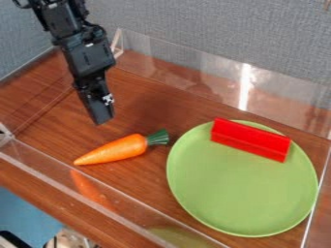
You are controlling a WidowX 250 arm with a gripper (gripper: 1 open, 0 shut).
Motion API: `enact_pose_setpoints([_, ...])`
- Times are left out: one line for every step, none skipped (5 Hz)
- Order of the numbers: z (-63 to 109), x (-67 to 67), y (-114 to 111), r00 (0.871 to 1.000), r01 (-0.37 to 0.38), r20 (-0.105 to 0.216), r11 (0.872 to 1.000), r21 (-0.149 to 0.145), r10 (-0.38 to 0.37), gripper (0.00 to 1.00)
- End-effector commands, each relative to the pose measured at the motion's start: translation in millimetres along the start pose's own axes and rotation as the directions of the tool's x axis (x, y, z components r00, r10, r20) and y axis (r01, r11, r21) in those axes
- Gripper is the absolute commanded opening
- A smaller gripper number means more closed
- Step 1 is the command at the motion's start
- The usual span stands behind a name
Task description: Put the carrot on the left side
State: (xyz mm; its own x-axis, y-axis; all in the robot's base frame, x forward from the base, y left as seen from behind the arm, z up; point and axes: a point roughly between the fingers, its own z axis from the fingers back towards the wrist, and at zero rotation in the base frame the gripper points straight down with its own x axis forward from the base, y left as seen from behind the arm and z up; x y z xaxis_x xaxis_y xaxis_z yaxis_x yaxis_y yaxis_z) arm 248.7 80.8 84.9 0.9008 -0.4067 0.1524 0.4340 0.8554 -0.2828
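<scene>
carrot [112, 149] | flat on wood table [58, 111], left of green plate [246, 194], apart, stem twd plate | gripper [99, 119] above it, jaws closed, empty, no contact | red block [251, 139] on plate | judged: placed on left, arm clear.

The carrot [114, 148] is a small orange toy, smooth and tapered, with a short green stem tip at its thicker end. It lies flat on the brown wooden worktop [168, 97], unheld and free of any contact from above, its pointed tip aimed toward the lower left and its green stem aimed up and to the right. The stem end sits just beside the left rim of the green plate [246, 208] without resting on it, and the whole carrot lies near the front edge of the worktop.
</scene>
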Motion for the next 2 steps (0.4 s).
enact_pose_setpoints([17.7,4.6,6.5,0.999,0.000,0.047,0.999,0.050,-0.003,0.00])
enact_pose_setpoints([15.6,5.4,8.8,0.999,-0.002,0.050,0.999,0.044,0.000,0.00])
